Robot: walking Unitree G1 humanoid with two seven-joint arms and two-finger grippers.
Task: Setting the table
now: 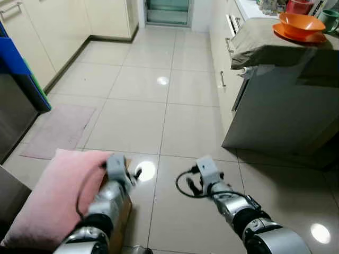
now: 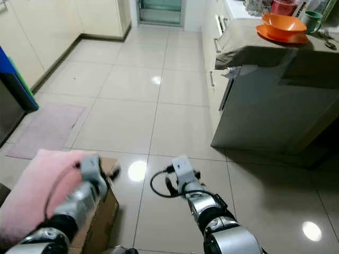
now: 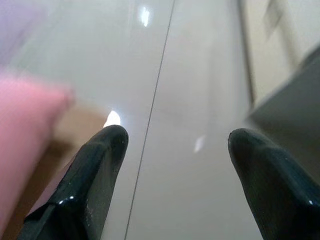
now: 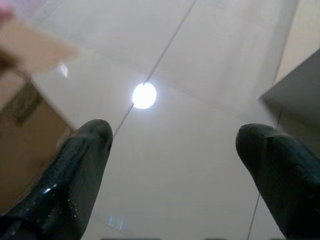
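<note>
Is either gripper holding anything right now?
Nothing is held. The left gripper and the right gripper are both open over the tiled floor.

From the head we look forward and down over the tiled floor [image 1: 159, 106], with the counter [image 1: 275, 47] to our right and the pink cushion [image 1: 53, 196] close at lower left. Both eye views share this scene, slightly offset. Each wrist camera sits close behind its spread fingers [image 3: 95, 175] [image 4: 75, 170], facing the same floor; both catch the cardboard box [image 4: 25, 100].
</note>
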